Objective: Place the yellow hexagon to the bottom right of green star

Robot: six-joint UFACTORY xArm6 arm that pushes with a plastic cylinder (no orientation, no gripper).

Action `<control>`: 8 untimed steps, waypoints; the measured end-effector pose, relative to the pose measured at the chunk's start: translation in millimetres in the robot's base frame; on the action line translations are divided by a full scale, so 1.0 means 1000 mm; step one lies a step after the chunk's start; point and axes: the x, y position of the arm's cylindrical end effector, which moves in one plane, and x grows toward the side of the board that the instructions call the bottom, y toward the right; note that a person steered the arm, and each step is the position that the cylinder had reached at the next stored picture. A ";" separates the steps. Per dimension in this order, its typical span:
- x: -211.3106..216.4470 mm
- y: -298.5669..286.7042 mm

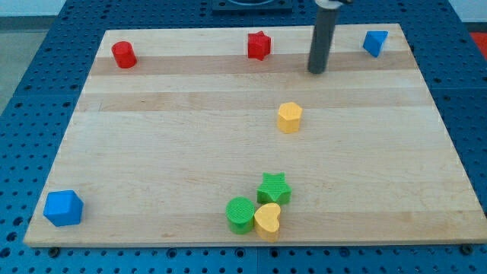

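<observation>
The yellow hexagon (pixel 289 117) lies on the wooden board a little right of centre. The green star (pixel 274 187) lies near the view's bottom, below the hexagon. It touches a green cylinder (pixel 241 214) at its lower left and a yellow heart (pixel 268 219) just below it. My tip (pixel 316 71) is the end of the dark rod at the view's top. It stands above and slightly right of the yellow hexagon, apart from it.
A red cylinder (pixel 124 54) sits at the top left, a red star (pixel 259 46) at the top centre left of the rod, a blue block (pixel 374 43) at the top right, and a blue cube (pixel 62 208) at the bottom left. The board's edge (pixel 251 242) runs along the bottom.
</observation>
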 end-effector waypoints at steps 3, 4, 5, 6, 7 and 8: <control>0.030 -0.065; 0.078 -0.055; 0.134 -0.055; 0.159 -0.054; 0.168 -0.045; 0.219 -0.003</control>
